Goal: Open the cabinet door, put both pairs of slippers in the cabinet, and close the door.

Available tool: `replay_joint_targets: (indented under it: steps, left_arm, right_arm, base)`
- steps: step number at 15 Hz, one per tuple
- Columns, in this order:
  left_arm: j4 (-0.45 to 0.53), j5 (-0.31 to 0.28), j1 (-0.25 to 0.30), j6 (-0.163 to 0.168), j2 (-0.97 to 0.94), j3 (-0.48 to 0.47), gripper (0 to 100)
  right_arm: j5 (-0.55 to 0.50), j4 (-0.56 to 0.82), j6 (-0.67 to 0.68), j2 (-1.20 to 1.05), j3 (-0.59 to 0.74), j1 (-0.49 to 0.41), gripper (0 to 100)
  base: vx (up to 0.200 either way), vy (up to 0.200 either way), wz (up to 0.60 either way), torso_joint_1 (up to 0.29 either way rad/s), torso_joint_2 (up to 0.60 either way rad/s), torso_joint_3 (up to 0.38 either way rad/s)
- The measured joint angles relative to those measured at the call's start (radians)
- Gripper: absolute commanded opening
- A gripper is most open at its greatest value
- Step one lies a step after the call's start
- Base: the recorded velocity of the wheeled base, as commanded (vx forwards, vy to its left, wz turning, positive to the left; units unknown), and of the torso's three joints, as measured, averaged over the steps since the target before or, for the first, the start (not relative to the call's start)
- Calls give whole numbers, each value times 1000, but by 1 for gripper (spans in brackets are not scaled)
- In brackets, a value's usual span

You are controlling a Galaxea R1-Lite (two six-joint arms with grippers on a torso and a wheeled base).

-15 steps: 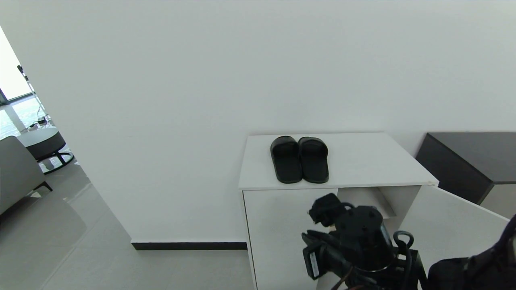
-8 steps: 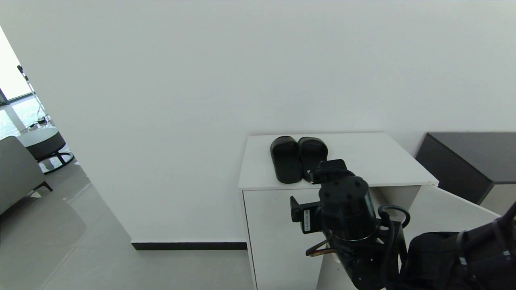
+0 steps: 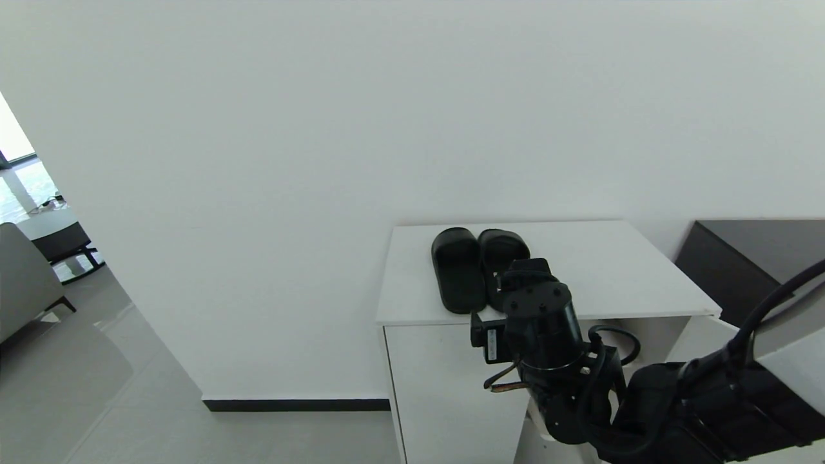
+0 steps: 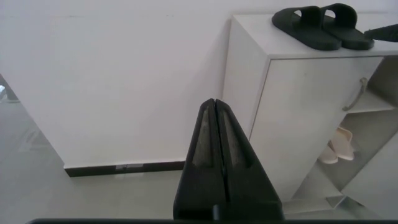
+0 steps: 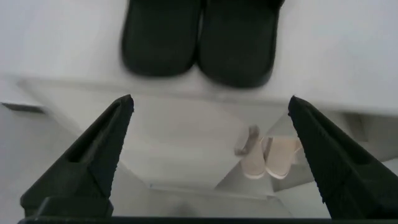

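The right end effector [image 5: 210,106] is spread at the black slippers' [image 3: 459,270] 5 o'clock. The left end effector [image 4: 215,107] is closed.

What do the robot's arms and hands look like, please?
Both hands are black. The left hand has two long tapered fingers with greyish pads. The right hand has wedge-shaped fingers. The right arm has a round black wrist section dotted with screw holes, a white label, looping black cables and one brownish cable.
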Motion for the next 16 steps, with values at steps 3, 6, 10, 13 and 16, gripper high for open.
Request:
replay_joint_targets:
  steps: [3,6,10,13,16]
  left_arm:
    - [0,2,0,1,0,0,0]
    - [0,1,0,1,1,0,0]
    - [0,-1,0,1,1,0,0]
    - [0,-1,0,1,2,0,0]
    - [0,-1,0,1,2,0,0]
  right_arm:
    - [8,-5,1,14,-3,-3,100]
    - [10,-6,7,41,-27,-10,100]
    - [10,-6,7,94,-82,-33,100]
    - [13,-7,9,136,-118,-43,100]
    - [14,-6,9,182,-171,-56,100]
  base:
    - [200,0,0,1,4,1]
    - [200,0,0,7,-1,1]
    - [0,0,0,0,0,0]
    - [0,0,0,0,0,0]
    - [0,0,0,0,0,0]
